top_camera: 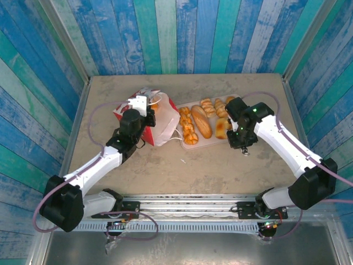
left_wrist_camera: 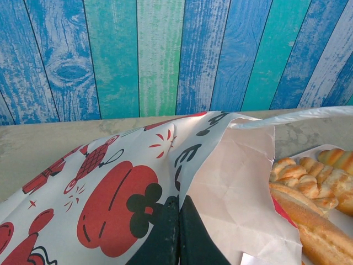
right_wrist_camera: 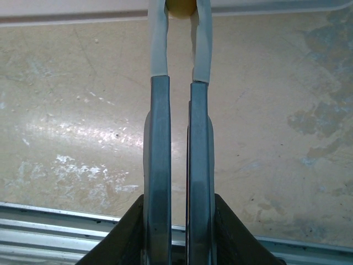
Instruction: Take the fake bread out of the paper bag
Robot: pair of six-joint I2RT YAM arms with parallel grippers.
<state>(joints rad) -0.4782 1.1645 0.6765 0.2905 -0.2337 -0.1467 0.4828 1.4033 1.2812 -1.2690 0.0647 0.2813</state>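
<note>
Fake bread pieces [top_camera: 201, 122] lie on the tray [top_camera: 212, 142]. Our left end effector [left_wrist_camera: 177, 232] clamps the paper bag [left_wrist_camera: 110, 182]; our right end effector [right_wrist_camera: 179, 22] holds tongs, their tips at a golden piece [right_wrist_camera: 179, 4] at the tray edge. We cannot see inside the bag.

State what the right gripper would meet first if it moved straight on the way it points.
Probably the table top: the right gripper holds tongs, their tips at a golden bread piece, and bare table lies below the gripper. Depth there is unclear.
</note>
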